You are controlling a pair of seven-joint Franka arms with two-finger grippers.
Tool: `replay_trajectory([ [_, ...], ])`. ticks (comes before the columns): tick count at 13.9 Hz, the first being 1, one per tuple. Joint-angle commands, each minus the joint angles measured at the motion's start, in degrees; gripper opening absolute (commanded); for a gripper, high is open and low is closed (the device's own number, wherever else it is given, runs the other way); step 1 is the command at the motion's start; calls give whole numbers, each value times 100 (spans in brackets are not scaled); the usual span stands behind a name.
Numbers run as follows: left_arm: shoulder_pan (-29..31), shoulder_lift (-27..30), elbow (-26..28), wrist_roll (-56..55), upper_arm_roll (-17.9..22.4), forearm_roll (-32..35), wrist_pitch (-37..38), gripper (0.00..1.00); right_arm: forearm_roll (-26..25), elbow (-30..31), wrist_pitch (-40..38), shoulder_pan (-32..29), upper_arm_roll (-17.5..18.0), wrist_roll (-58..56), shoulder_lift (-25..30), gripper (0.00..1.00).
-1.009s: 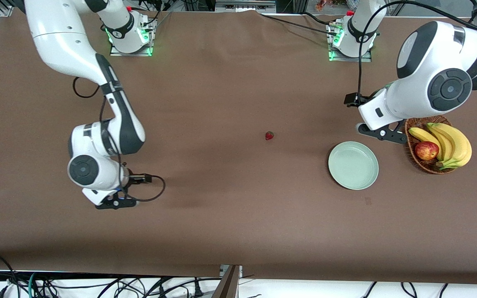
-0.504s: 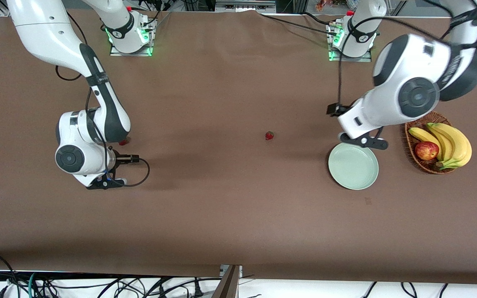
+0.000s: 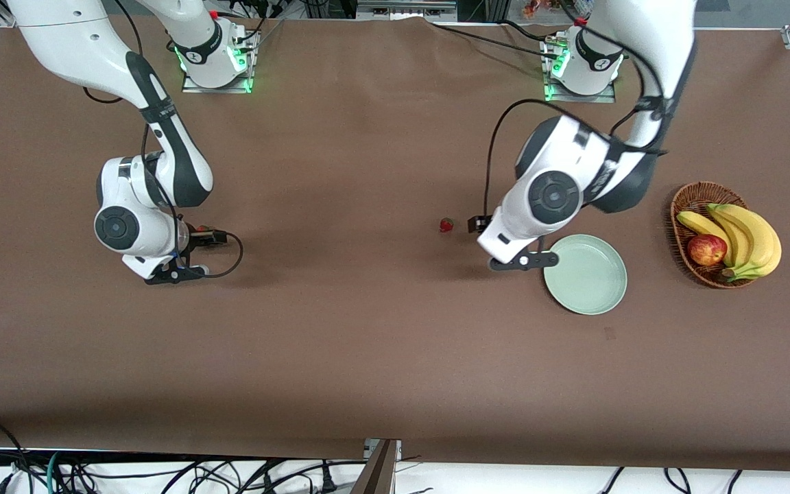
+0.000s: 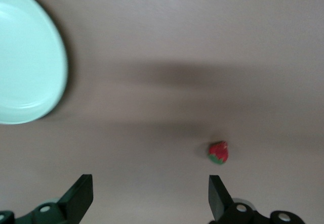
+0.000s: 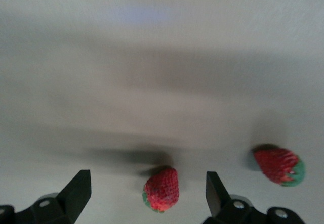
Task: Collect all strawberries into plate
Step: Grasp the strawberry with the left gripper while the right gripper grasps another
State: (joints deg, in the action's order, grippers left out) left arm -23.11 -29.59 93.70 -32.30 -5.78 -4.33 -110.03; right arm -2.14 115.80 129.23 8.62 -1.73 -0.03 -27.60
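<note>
Hovering spread-fingered, left claw (image 4: 149, 198) beside plate (image 3: 585, 274), right claw (image 5: 147, 196) over strawberries (image 5: 162, 188) (both empty).

No text, label, brand, number or sign can be read anywhere in these views; the markings on the arms are too small to make out.
</note>
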Motion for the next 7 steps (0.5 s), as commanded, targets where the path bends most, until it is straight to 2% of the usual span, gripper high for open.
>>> replay_trajectory([
  [1,-343,-240,278,-162,68,20,-796,100,-67,750,549,-89,85,-85,334,100],
  [3,-588,-319,630,-529,60,12,-1667,100,-67,944,804,-89,85,-137,334,100],
  [7,-862,-521,1053,-908,68,29,-2389,100,-67,962,761,-168,76,-330,466,100],
])
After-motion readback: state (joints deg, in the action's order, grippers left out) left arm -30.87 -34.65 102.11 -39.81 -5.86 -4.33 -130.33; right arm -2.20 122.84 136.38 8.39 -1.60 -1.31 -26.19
